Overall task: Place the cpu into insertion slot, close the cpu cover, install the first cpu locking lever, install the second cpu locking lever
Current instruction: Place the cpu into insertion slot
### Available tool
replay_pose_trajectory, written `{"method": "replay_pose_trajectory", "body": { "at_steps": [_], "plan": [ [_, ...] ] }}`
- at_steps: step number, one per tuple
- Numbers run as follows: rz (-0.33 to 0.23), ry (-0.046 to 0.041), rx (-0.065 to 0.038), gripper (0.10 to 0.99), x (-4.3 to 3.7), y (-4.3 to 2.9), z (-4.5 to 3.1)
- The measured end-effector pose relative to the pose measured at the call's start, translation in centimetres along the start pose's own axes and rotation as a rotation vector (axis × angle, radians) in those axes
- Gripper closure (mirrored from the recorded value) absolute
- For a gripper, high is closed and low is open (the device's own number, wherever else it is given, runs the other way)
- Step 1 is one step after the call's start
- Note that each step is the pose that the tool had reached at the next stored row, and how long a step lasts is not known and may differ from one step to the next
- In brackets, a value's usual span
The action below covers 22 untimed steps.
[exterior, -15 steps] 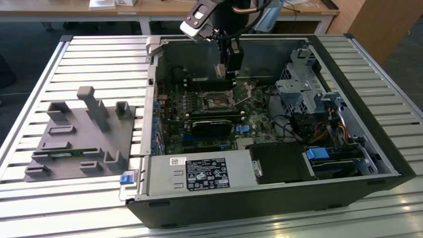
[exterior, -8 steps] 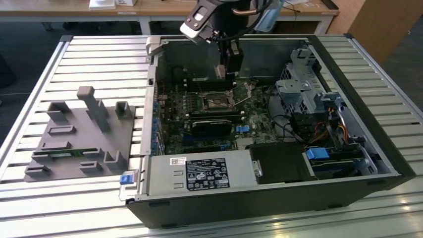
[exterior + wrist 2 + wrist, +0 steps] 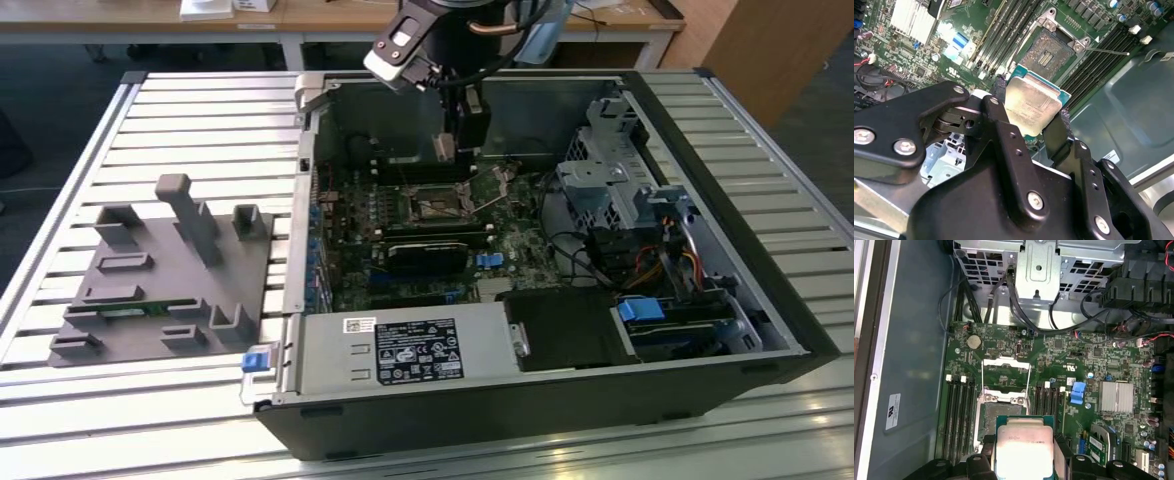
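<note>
My gripper (image 3: 458, 148) hangs inside the open computer case, above the motherboard's far end. It is shut on the cpu (image 3: 1031, 102), a flat square chip with a dull grey metal top, held by two opposite edges between black fingers (image 3: 999, 95). The cpu (image 3: 1024, 445) hovers just off the insertion slot (image 3: 991, 415), which lies bare and partly hidden behind the chip. The cpu cover (image 3: 1006, 361), a thin silvery frame, is swung open beyond the slot. A thin locking lever (image 3: 1109, 51) sticks out to one side of the insertion slot (image 3: 1054, 50).
The case (image 3: 747, 300) lies open on a slatted metal table (image 3: 200, 110). Memory slots (image 3: 959, 410) flank the socket. A drive cage (image 3: 607, 170), cables (image 3: 627, 260) and a power supply (image 3: 400, 350) fill the case. A grey fixture block (image 3: 167, 270) sits at the exterior view's left.
</note>
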State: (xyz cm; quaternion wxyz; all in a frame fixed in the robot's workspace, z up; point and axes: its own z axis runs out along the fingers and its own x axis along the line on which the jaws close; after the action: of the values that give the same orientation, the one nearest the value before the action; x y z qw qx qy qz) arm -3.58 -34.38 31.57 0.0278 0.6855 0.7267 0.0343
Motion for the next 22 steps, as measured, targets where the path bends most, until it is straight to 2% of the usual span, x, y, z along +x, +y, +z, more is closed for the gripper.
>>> {"method": "replay_pose_trajectory", "body": {
  "at_steps": [22],
  "plan": [
    [0.0,-0.0007,0.0,0.545,-0.01,-0.09,1.01]
  ]
}}
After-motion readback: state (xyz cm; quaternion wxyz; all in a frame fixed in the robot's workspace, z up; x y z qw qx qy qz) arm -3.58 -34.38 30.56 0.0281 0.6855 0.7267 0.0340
